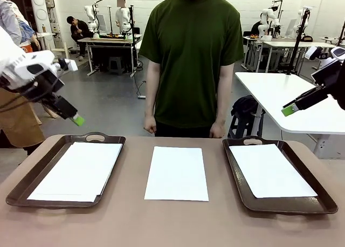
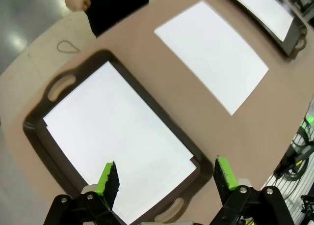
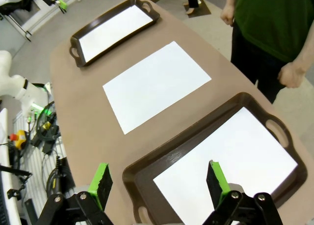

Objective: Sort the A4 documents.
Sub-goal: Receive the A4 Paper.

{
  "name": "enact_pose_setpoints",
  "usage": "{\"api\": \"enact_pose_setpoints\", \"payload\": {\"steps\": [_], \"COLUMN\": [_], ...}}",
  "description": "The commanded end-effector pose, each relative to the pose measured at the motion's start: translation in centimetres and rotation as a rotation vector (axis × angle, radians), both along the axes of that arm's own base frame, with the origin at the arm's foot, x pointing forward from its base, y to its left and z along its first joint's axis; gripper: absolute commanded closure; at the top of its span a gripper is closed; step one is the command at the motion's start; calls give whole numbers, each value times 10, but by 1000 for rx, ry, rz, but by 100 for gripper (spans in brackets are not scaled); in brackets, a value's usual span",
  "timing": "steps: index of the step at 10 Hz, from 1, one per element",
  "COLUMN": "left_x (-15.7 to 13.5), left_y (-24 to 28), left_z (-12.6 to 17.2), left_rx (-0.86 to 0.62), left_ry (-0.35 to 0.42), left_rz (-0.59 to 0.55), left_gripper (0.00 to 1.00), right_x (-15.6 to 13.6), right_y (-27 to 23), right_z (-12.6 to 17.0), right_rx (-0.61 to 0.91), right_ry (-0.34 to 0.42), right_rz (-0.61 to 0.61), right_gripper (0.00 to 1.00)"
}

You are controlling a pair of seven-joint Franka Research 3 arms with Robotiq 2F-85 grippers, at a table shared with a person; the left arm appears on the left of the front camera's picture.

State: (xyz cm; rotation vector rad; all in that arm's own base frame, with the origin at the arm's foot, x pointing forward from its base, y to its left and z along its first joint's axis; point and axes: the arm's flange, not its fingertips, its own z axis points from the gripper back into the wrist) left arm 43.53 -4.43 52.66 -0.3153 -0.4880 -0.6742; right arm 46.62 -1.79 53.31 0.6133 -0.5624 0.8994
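1. Left gripper (image 2: 166,178), green-padded fingers spread wide and holding nothing, hangs above the left dark brown handled tray (image 1: 38,174).
2. Right gripper (image 3: 159,181), likewise agape and empty, hangs over the right tray (image 1: 280,204).
3. Thin white A4 paper sheets: one mid-frame on the tan table (image 1: 177,172), others in both trays.

Light: bright, even, from overhead | Shadows: faint | Glare: paper sheets (image 1: 176,173) washed out | Edges: wrist views bent

The person (image 1: 191,58) is wearing a dark green short-sleeved T-shirt over dark trousers. Both arms are showing white casings; the left claw (image 2: 167,178) and right claw (image 3: 157,181) are carrying black fingers tipped with green pads.
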Motion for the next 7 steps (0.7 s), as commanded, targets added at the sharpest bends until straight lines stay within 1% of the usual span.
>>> {"api": "enact_pose_setpoints", "payload": {"steps": [1, 2, 3, 4, 6, 7], "left_x": [-12, -7, -3, 2, 6, 11], "left_y": [-26, -29, -28, -30, -28, -26], "left_z": [11, 9, 4, 0, 1, 1], "left_rx": [-29, -57, -131, -127, -137, -189], "left_ry": [-100, -63, -37, -13, 5, 57], "left_rz": [36, 147, 179, 175, 186, 224], "left_gripper": [0, 0, 0, 0, 0, 0], "right_x": [0, 0, 0, 0, 0, 0], "right_y": [1, 1, 1, 1, 1, 1], "right_z": [0, 0, 0, 0, 0, 0], "right_rx": [-1, -1, -1, -1, -1, -1], "right_ry": [0, 0, 0, 0, 0, 0], "right_rz": [3, 3, 3, 3, 3, 3], "right_gripper": [0, 0, 0, 0, 0, 0]}}
